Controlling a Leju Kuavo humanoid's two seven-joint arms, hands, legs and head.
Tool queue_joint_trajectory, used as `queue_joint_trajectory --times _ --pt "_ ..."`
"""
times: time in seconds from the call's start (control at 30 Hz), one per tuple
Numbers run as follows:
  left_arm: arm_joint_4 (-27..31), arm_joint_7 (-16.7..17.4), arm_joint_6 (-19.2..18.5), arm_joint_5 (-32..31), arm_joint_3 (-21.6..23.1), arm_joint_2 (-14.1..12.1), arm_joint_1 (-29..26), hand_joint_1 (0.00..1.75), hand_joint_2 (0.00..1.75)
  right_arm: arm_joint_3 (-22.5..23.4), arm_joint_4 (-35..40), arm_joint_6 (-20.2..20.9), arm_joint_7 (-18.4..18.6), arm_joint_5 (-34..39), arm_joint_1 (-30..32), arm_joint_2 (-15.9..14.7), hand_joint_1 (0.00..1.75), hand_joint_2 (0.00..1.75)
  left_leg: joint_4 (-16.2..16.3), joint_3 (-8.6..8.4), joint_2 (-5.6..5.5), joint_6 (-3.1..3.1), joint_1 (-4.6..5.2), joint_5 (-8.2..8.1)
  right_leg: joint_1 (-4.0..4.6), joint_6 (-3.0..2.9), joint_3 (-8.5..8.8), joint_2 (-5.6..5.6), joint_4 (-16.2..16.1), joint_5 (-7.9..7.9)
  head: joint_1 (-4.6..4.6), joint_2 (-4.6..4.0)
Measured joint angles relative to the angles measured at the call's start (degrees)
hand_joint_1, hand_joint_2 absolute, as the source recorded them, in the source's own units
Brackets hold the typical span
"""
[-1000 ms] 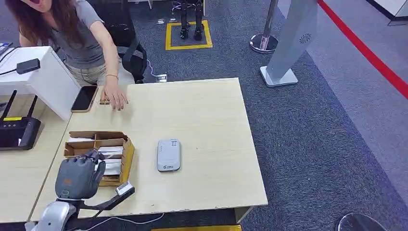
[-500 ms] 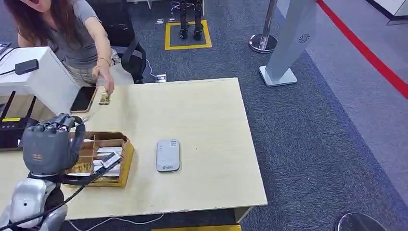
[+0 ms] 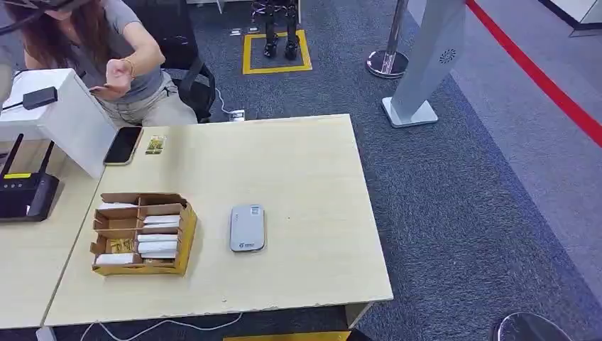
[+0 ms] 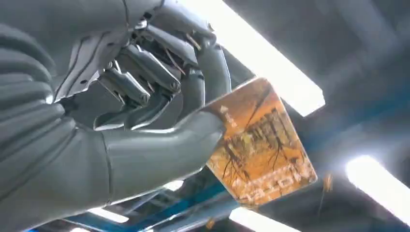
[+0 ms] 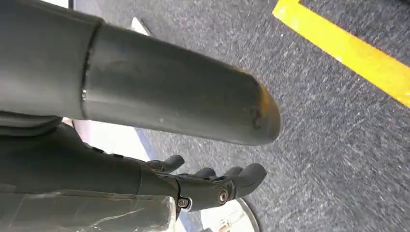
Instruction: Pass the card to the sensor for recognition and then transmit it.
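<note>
In the left wrist view my left hand (image 4: 145, 111) pinches an orange patterned card (image 4: 261, 145) between thumb and fingers, held up against ceiling lights. The grey card sensor (image 3: 248, 228) lies flat near the middle of the wooden table (image 3: 312, 177). A cardboard box (image 3: 142, 233) with several white and orange cards stands left of the sensor. My right hand (image 5: 193, 183) hangs over grey carpet, fingers loosely apart and holding nothing.
A person (image 3: 106, 57) sits at the table's far left corner with one hand raised. A small orange card (image 3: 155, 145) and a black phone (image 3: 123, 145) lie near that corner. A router (image 3: 25, 195) sits on the left desk.
My left hand lifted from the cardboard box and rose out of the head view. The person's hand drew back from the table, leaving a small card there.
</note>
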State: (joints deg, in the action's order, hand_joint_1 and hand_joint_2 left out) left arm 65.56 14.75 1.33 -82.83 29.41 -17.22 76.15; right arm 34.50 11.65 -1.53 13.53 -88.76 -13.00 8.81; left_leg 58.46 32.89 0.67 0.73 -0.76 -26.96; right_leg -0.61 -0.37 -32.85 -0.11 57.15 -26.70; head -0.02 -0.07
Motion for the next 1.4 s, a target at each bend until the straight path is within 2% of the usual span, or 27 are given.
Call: queue_joint_trajectory --times 0.07,0.13,0.27,0.37,1.23,1.27,1.4 --pt "-7.1 -0.3 3.3 -0.6 1.0 0.5 0.7 1.75 1.75 -0.8 0.0 0.0 0.0 0.0 -0.1 0.0 0.00 0.00 0.0 0.01 0.00 0.01 -0.02 0.00 0.01 -0.01 -0.01 0.02 0.0 0.00 -0.02 0.00" --pt "-12.3 -0.8 4.7 -1.6 2.1 0.5 1.0 1.75 1.75 -1.6 0.0 0.0 0.0 0.0 0.0 0.0 0.00 0.00 0.0 0.02 0.01 0.01 -0.03 0.00 0.01 -0.02 -0.02 0.02 0.0 -0.02 -0.04 0.00" --pt "-18.0 -2.3 7.5 -3.1 3.7 0.8 1.0 1.75 1.75 -2.6 -0.1 0.3 0.1 0.0 0.0 0.0 0.00 0.00 0.0 0.08 -0.01 0.01 -0.02 -0.01 0.01 -0.02 -0.06 0.01 0.0 -0.04 -0.04 0.00" --pt "-20.8 -2.8 8.3 -3.5 4.4 1.3 1.1 1.75 1.75 -3.0 -0.1 0.3 0.0 0.0 0.0 0.0 0.00 0.00 0.0 0.11 -0.02 0.01 -0.01 -0.01 0.01 -0.02 -0.06 0.01 0.0 -0.04 -0.02 -0.02" --pt "-31.7 -3.5 9.5 -4.6 5.7 3.3 1.8 1.75 1.75 -3.2 -0.1 0.2 0.6 0.2 0.5 0.4 0.00 0.00 0.0 0.13 -0.02 0.01 -0.01 0.00 0.01 -0.02 -0.07 0.00 0.0 -0.03 -0.02 0.00" --pt "-32.0 -3.5 9.5 -4.6 5.7 3.3 1.8 0.00 1.75 -3.1 -0.1 0.2 0.7 0.2 0.6 0.4 0.00 0.00 0.0 0.13 -0.02 0.01 -0.01 0.00 0.01 -0.02 -0.07 0.00 0.0 -0.03 -0.02 -0.02" --pt "-32.5 -2.9 11.0 -4.6 5.7 3.3 1.9 0.00 1.75 -3.2 -0.1 0.1 0.7 0.2 0.8 0.4 0.00 0.00 0.0 0.13 -0.02 0.01 -0.01 0.00 0.01 -0.02 -0.07 0.00 0.0 -0.03 -0.02 0.00"
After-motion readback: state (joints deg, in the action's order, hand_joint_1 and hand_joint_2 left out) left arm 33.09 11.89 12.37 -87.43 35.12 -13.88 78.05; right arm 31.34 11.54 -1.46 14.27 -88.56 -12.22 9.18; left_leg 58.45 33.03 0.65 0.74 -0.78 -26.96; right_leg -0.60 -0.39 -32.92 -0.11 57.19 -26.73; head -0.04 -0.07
